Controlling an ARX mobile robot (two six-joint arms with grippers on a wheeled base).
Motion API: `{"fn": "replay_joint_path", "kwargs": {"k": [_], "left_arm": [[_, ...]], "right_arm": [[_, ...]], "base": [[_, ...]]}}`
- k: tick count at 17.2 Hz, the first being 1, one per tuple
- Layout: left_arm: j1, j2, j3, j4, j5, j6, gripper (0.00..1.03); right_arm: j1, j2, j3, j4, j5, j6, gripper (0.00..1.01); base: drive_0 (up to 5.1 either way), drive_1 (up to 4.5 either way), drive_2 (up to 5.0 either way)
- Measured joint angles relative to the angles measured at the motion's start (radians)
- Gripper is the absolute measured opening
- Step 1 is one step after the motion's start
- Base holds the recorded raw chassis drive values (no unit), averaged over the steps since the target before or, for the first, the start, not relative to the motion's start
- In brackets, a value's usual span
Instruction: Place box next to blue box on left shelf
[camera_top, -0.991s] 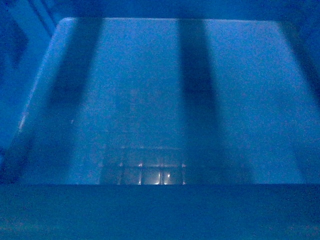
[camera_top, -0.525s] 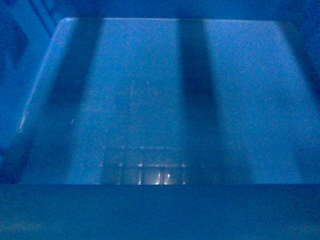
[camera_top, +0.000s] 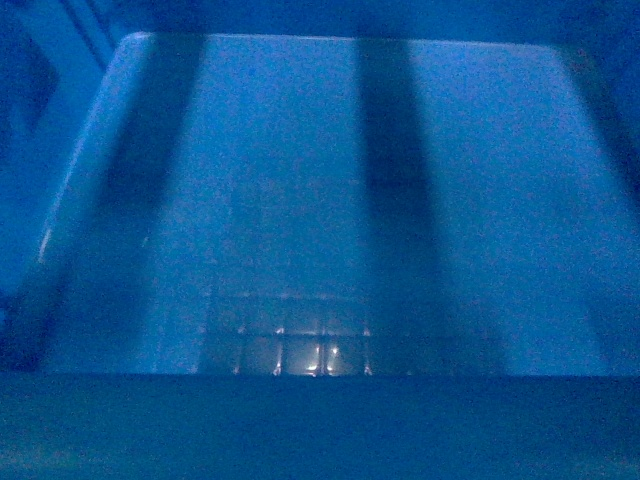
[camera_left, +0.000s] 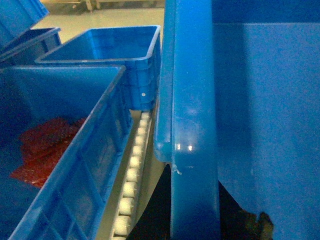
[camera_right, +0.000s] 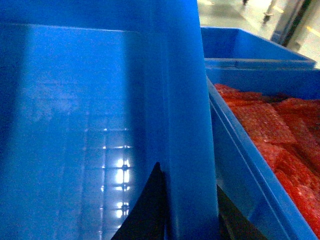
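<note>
roller shelf (camera_left: 131, 175) below | box (camera_left: 187, 100) rim between both jaws, gripped

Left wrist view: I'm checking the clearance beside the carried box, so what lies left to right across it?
Crate with red contents → roller track → box.

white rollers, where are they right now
In the left wrist view, the row of small white plastic rollers runs along the shelf, in the gap between the red-filled blue plastic crate and the carried bright-blue ribbed crate.
</note>
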Motion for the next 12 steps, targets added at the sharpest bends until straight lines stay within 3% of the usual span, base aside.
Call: {"fn": "replay_joint_path", "kwargs": {"k": [2, 4, 7, 12], "left_arm": [[-0.011, 0.024, 0.001, -0.002, -0.045, 0.011, 0.08], [0.04, 0.127, 0.068, -0.08, 0.01, -0.02, 0.09], [0.117, 0.323, 0.13, -0.07, 0.111, -0.042, 0.09], [0.157, 0.562, 0.164, 0.013, 0.199, -0.101, 0.09]], "right_arm": [[0.005, 0.028, 0.001, 0.008, 0.048, 0.009, 0.13], [-0.053, 0.13, 0.041, -0.025, -0.038, 0.023, 0.13], [-0.158, 0.337, 0.117, -0.032, -0.18, 0.048, 0.13], [-0.238, 0.568, 0.17, 0.059, -0.252, 0.008, 0.13]], "base": [[0.0, 0.0, 0.0], [0.0, 0.0, 0.0], [0.0, 0.0, 0.0], [0.0, 0.0, 0.0]]}}
